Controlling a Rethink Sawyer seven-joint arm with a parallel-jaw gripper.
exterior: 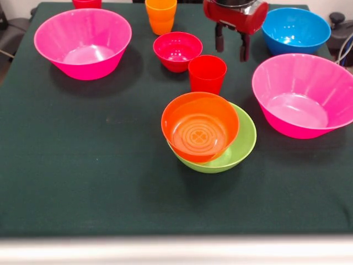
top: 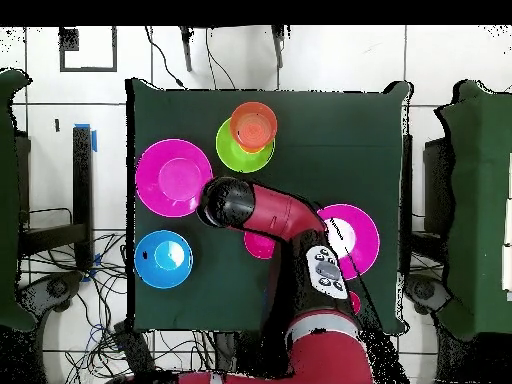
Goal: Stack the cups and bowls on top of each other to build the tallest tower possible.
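Plainly, the jaws stand apart and hold nothing: the gripper (exterior: 231,45) hangs open above the cloth, its two dark fingers (exterior: 219,37) pointing down between the blue bowl (exterior: 296,30) and the small crimson bowl (exterior: 177,51). Just below it in the front view stands the red cup (exterior: 207,74), upright and apart from the fingertips. From overhead the arm (top: 268,211) reaches across the table (top: 330,130) and hides the gripper itself.

Counting outward, three cups show: the red one, an orange cup (exterior: 161,15) behind the crimson bowl, and the rim of another red cup (exterior: 86,3) cut by the top edge. No yellow cup can be made out.

Bowls number six. Two are large and hot pink: one pink bowl (exterior: 83,42) at the left of the front view, the other pink bowl (exterior: 305,94) at the right, below the blue one. The crimson and blue make four.

The last two form the tower (exterior: 209,132), nearer the camera than the red cup: the lime-green bowl (exterior: 242,144) sits on the cloth as base, and the orange bowl (exterior: 199,126) rests in it, tilted toward the camera and shifted left so that its ringed bottom faces forward. What lies beneath the orange bowl is the lime-green bowl. Overhead, the same pair (top: 247,138) sits near the table's top edge.
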